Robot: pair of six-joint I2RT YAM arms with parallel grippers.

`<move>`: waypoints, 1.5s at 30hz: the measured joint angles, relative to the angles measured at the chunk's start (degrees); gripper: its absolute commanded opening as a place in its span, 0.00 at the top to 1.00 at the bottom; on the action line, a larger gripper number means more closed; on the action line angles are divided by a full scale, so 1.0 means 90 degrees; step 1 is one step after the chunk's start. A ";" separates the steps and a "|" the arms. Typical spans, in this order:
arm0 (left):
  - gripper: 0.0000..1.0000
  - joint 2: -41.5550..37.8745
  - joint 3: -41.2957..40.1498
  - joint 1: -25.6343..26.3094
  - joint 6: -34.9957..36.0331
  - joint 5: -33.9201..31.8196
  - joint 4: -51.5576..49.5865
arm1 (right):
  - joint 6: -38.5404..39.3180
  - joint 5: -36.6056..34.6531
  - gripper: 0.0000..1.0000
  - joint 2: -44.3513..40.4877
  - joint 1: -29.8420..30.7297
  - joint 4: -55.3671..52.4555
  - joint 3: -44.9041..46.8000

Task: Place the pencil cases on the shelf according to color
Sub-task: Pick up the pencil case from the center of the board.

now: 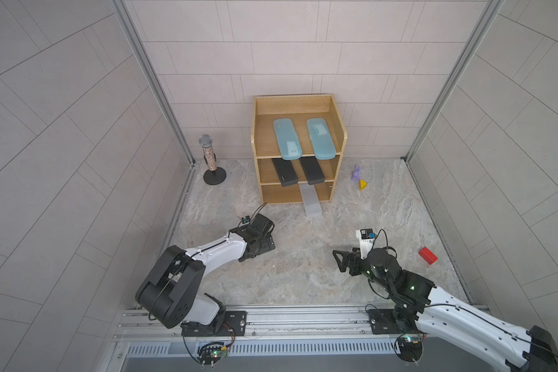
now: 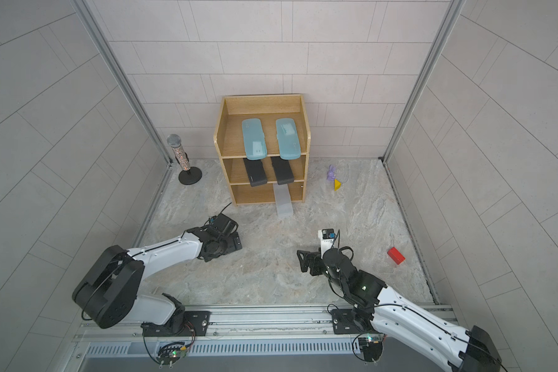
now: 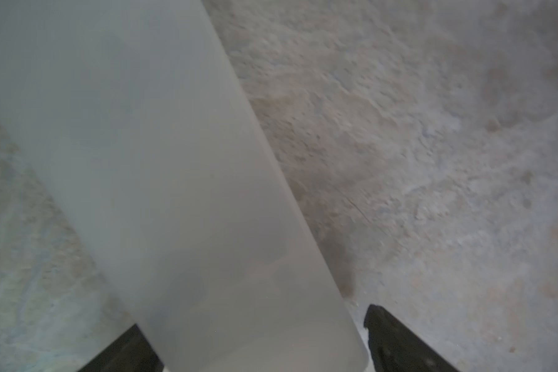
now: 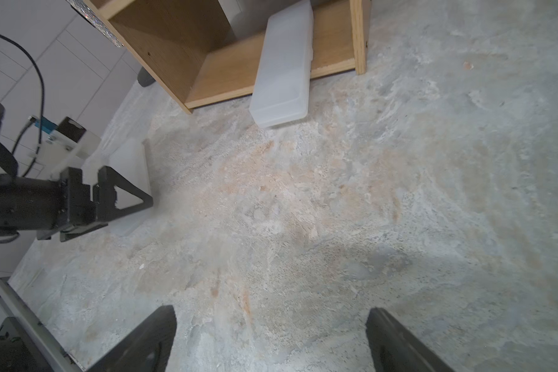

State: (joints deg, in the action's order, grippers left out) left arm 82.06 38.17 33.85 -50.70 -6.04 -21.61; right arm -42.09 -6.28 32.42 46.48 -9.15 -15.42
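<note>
Your left gripper (image 3: 253,319): jaws spread around the frosted whitish-grey flat pencil case (image 3: 174,193), a sliver of gap at one finger. Right gripper (image 4: 271,310): jaws wide apart, empty.

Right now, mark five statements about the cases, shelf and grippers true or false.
1. Both light-blue cases lie on the top tier of the shelf. True.
2. The black cases sit on the bottom tier. False: they are on the middle tier.
3. A frosted case pokes out of the bottom tier onto the table. True.
4. The right gripper holds a case. False: it is open and empty.
5. The red block is on the shelf. False: it lies on the table.
</note>
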 measured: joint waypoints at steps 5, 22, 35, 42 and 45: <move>0.00 -0.0534 -0.0401 0.1205 -0.0549 -0.0117 0.0049 | 0.0017 0.0007 0.02 0.0243 0.0002 -0.0214 -0.0223; 0.00 -0.5224 -0.0780 -0.0187 -0.0284 -0.1528 -0.1460 | 0.0741 -0.0002 0.00 0.5328 0.0918 -0.0046 -0.3801; 0.00 -0.5049 -0.1268 -0.2458 0.0092 -0.0831 -0.1409 | 0.1477 0.0641 0.00 0.9151 0.1494 -0.0114 -0.7305; 0.00 -0.5804 -0.1477 -0.2684 0.0083 -0.0721 -0.1392 | 0.1724 0.0590 0.00 1.0129 0.1613 -0.0491 -0.8131; 0.00 -0.5836 -0.1477 -0.2691 0.0080 -0.0661 -0.1401 | 0.1790 0.0478 0.00 1.0353 0.1644 -0.0580 -0.8250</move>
State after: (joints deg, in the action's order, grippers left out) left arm 29.54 24.88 9.63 -49.98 -11.99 -34.22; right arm -25.98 -1.98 125.60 61.28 -14.37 -89.67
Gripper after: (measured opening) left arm 0.996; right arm 0.997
